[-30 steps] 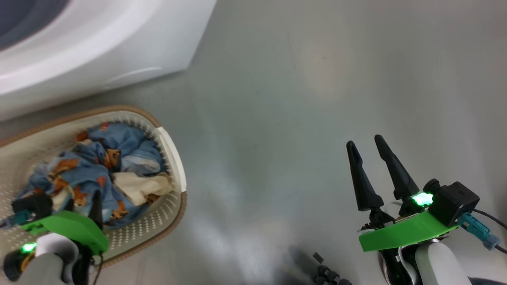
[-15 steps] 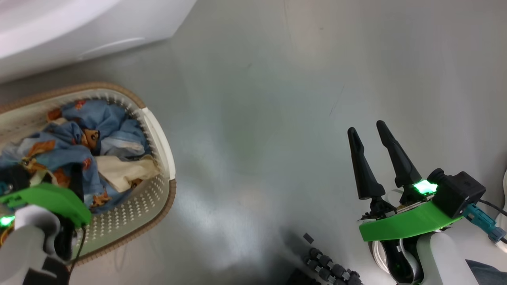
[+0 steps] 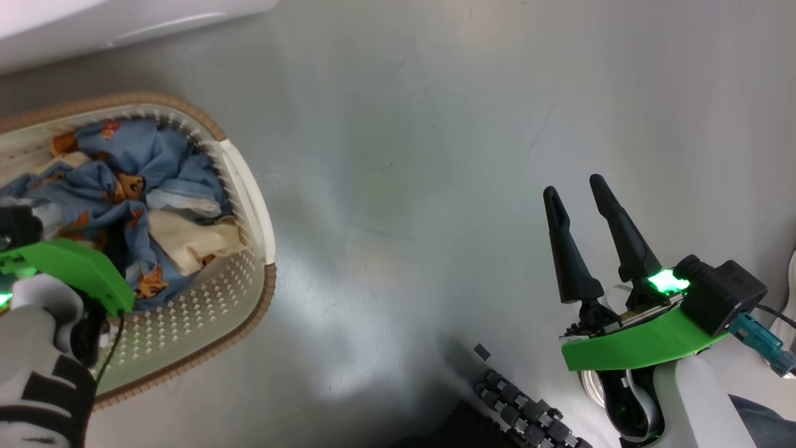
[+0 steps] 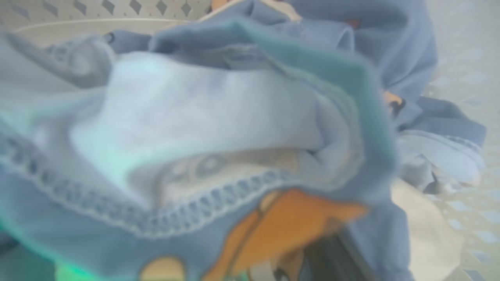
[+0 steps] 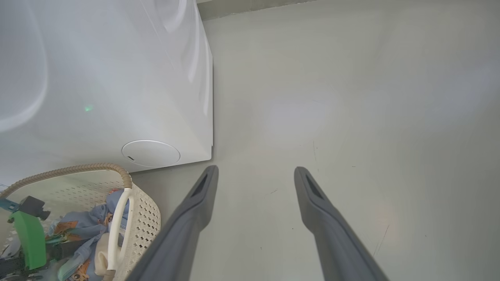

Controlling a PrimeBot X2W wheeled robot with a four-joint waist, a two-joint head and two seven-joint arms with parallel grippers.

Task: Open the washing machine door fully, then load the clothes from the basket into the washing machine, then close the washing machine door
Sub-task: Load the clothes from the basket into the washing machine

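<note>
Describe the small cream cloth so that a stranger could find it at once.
Find the white washing machine; a perforated basket with a brown rim stands on the floor beside it. Inside, near the white handle, lies the cream cloth: plain, while the blue fabric beside it bears orange animals.

Right gripper (image 3: 573, 185) stood at the lower right of the head view, its two long dark fingers pointing up and spread well apart. Left gripper (image 3: 115, 244) sat low at the lower left, angled downward, fingers mostly hidden, spread unreadable. Pale left forearm (image 3: 37, 361) crossed the bottom corner.
</note>
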